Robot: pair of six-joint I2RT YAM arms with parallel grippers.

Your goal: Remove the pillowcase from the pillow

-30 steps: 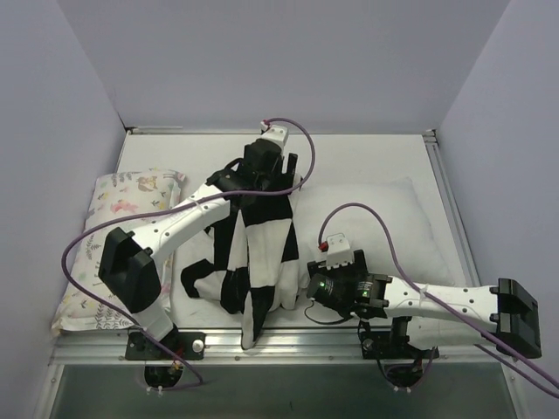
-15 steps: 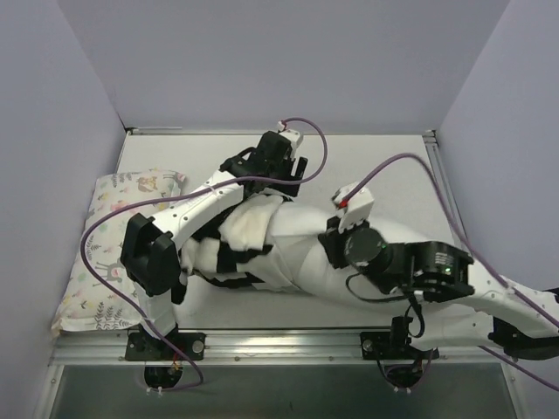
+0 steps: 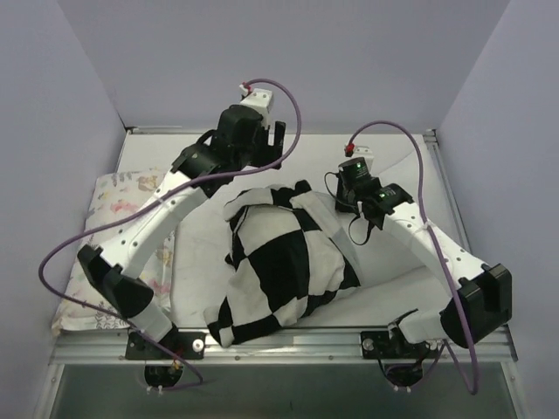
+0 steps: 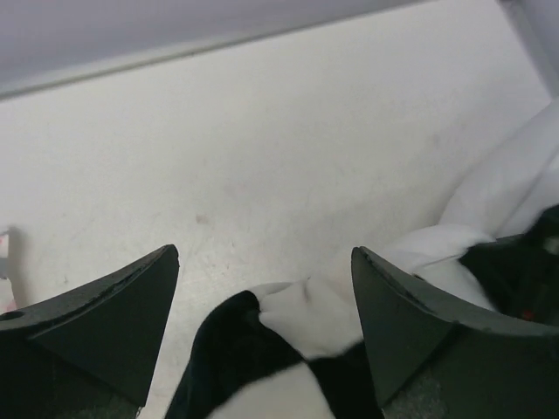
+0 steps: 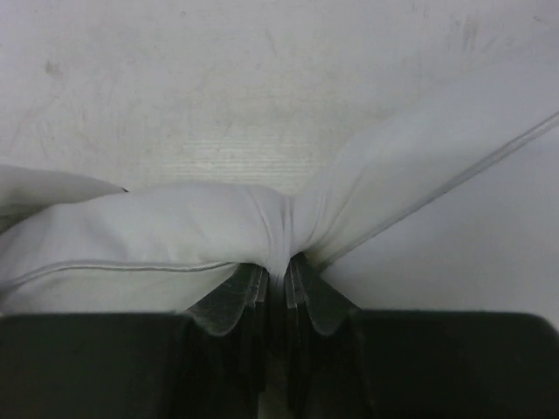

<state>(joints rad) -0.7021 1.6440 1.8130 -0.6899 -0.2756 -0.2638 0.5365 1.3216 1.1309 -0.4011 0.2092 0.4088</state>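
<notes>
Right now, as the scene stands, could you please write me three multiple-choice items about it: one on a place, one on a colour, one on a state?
1. Where does the floral pillow lie?
A. at the left edge of the table
B. at the far right corner
C. on top of the checkered cover

2. Which colours has the pillowcase?
A. red and white
B. black and white
C. blue and yellow

3. How is the right pincer?
A. wide open in the air
B. shut on a purple cable
C. shut on the white pillow

Key: 1 A, it shows at the far left in the top view; 2 B, big black and white squares cover it; 3 C, the right wrist view shows white fabric pinched between closed fingers.
</notes>
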